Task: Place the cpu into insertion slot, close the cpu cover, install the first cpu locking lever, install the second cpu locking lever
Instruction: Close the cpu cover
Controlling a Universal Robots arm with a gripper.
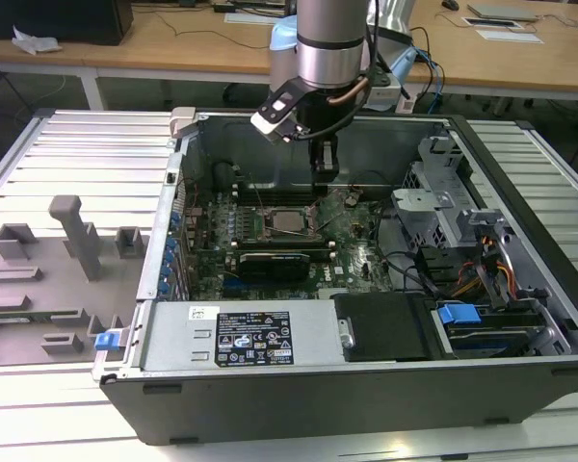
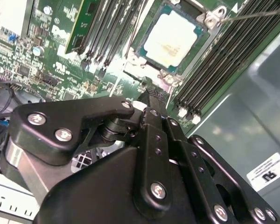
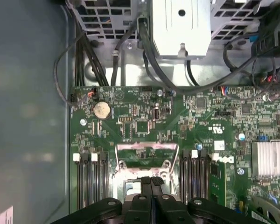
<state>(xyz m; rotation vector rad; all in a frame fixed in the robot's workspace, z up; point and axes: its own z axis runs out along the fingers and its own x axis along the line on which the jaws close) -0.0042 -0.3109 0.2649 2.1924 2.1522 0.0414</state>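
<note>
Slatted metal counter [image 1: 77, 144] carries grey fixture blocks [image 1: 72, 231] at the exterior view's left, then the open computer case [image 1: 366, 404]. Mid-board the cpu [image 1: 291, 223] lies seated in the insertion slot [image 2: 194, 52] — light, stiff, probably fragile underneath, so best handled by its edges. Right of it the jaws hang above the board, pressed together and empty.

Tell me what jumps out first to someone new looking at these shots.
The silver cylindrical robot arm reaching down into the open dark-grey computer case at the exterior view's centre catches the eye first, its black gripper shut over the green motherboard. Next, in the second wrist view, is the pale beige-silver square cpu, seated in the dark-framed insertion slot beside long black memory slots.
</note>
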